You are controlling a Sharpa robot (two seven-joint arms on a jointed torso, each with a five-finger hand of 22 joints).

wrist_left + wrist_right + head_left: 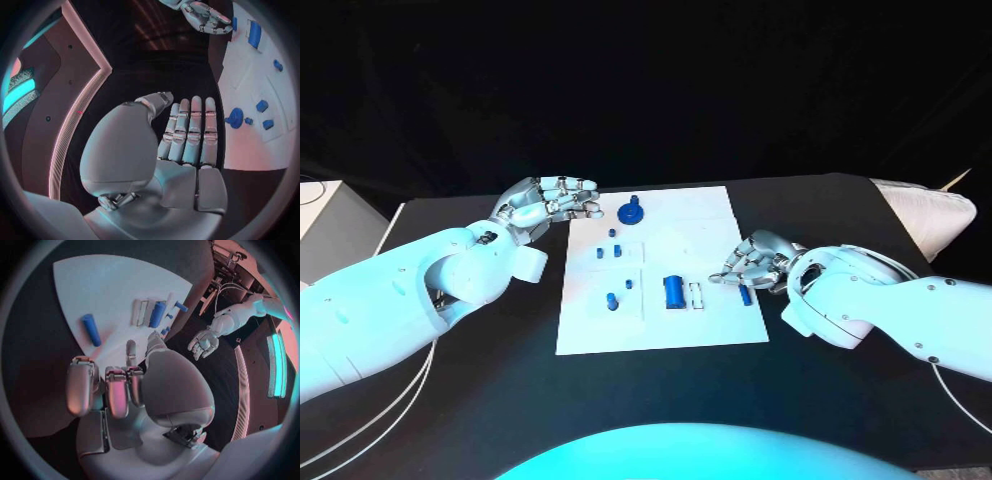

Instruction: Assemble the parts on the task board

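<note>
The white task board (689, 225) lies in the middle of the black table. On it are a blue knob part (633, 211), small blue pieces (600, 253) and a thick blue cylinder (674, 291). A slimmer blue cylinder (746, 295) lies at the board's right edge. My right hand (754, 262) hovers just beside it with its fingers curled and nothing in them. In the right wrist view that cylinder (92, 329) lies beyond the curled fingers (115, 390). My left hand (548, 200) is off the board's far left corner. In the left wrist view it (181, 145) is flat, fingers straight, holding nothing, with the knob part (234, 118) beside it.
A white block (329, 225) stands off the table's left side. A pale cushion-like object (927, 215) lies at the right. Bare black table (661, 390) runs along the board's near edge.
</note>
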